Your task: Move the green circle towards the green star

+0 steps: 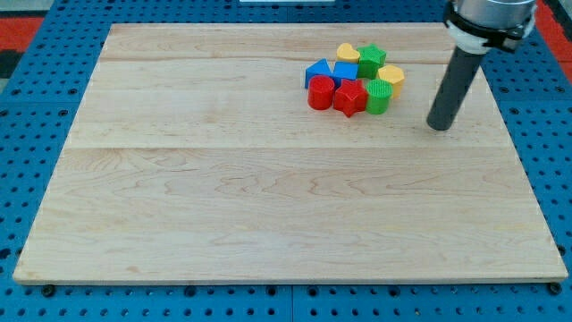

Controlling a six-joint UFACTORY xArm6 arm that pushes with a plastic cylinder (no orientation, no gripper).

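While the dark rod hangs down from the view's top right corner, my tip (439, 126) rests on the pale wooden tabletop (268, 206) at the view's right of a tight cluster of small coloured blocks, near it but touching none of them. There is no end effector to open or close here — the arm ends only in this straight rod, and it has hold of nothing. The green circle block (379, 96), a ribbed round cylinder, stands at the cluster's lower right edge and is the block nearest my tip, with a clear strip of bare wood between the two. The green star block (372, 58) sits at the top of the cluster, toward the view's top, just above the circle with a yellow block (391, 75) at the cluster's right edge between them; that yellow block's exact shape is hard to make out. A second yellow block (348, 53) lies just left of the green star. On the circle's left, pressed close to it, is a red star-shaped block (350, 97), and beside that a red cylinder block (320, 93). Behind the red pair lie two blue blocks — a blue triangular block (317, 72) at the cluster's left and a blue cube-like block (345, 72) beside it. The rest of the tabletop lies on a blue pegboard surface (36, 134).
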